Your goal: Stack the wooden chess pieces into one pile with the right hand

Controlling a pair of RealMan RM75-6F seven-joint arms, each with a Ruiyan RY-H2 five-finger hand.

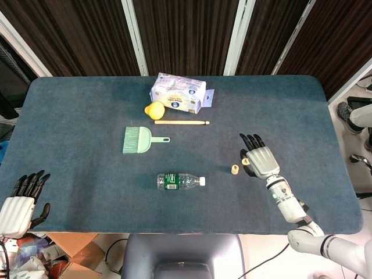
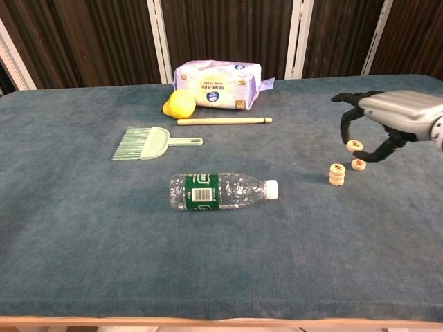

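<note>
Robot lab or test room — felt-covered table (image 1: pixel 70 116), dark slatted wall panels (image 1: pixel 186 32), clutter boxes (image 1: pixel 64 264) below

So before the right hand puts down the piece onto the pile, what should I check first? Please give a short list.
1. Piece held: the right hand pinches a wooden piece in its fingers, lifted off the table. Ok.
2. Pile upright: the small stack stands straight. Ok.
3. Piece above the pile: it hangs to the right of it, over the loose piece. Not ok.
4. Path clear: the water bottle lies well left. Ok.
5. Left hand away, at the table's edge. Ok.
6. Piece level: cannot tell.
</note>
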